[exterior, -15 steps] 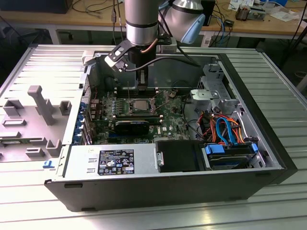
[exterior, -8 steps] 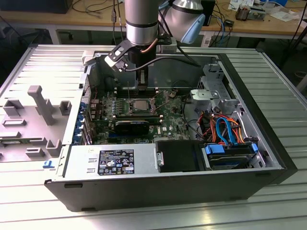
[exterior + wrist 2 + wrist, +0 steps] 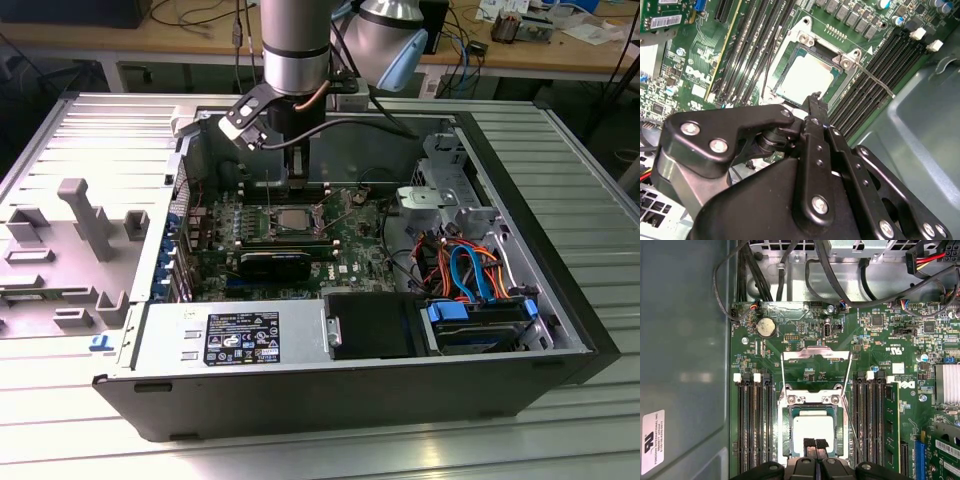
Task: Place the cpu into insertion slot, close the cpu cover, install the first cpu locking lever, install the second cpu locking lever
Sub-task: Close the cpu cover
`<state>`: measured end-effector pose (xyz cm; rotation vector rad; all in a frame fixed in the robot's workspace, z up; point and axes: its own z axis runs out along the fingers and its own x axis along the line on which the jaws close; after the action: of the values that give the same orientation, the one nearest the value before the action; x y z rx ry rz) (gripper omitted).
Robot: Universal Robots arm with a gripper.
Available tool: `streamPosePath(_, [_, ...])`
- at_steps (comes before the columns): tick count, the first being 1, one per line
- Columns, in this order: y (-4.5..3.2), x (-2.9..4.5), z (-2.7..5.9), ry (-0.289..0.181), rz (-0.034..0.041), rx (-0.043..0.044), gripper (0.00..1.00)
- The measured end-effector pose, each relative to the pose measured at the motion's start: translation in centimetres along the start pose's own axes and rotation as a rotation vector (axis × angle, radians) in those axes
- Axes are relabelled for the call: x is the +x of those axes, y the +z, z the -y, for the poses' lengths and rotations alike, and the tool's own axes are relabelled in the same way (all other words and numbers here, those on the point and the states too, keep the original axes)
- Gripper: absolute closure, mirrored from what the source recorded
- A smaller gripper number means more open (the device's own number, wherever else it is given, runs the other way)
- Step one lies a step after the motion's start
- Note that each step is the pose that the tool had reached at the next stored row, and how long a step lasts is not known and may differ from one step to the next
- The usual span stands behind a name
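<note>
The cpu (image 3: pixel 812 427) lies flat in the insertion slot (image 3: pixel 790 412) on the green board, its pale metal top showing in both wrist views (image 3: pixel 807 75). The cpu cover (image 3: pixel 815 354) appears raised off the socket, hinged at its far end, with the board visible through its window. A thin locking lever (image 3: pixel 875 80) sticks out unlatched beside the socket. My gripper (image 3: pixel 815 444) hangs over the near edge of the chip, shut, with nothing between the fingertips; whether it touches the chip I cannot tell. In the exterior view the gripper (image 3: pixel 297 185) stands inside the open case above the socket (image 3: pixel 290 222).
Long black memory slots (image 3: pixel 752 425) flank the socket on both sides. Black cables (image 3: pixel 840 275) cross the case beyond the board. A grey case wall (image 3: pixel 685 340) runs close alongside. A drive cage with coloured cables (image 3: pixel 470 270) sits toward the exterior view's right, a grey fixture (image 3: pixel 80 230) toward its left.
</note>
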<state>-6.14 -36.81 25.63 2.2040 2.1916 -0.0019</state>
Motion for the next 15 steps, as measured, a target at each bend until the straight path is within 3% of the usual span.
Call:
streamPosePath(6, [-0.37,0.0,-0.08,0.0,-0.0003,-0.0002,0.89])
streamPosePath(11, [-0.33,0.05,-1.21,0.0,-0.0001,-0.0001,0.89])
streamPosePath(15, [-0.4,0.05,-1.39,0.0,0.0004,0.0,0.89])
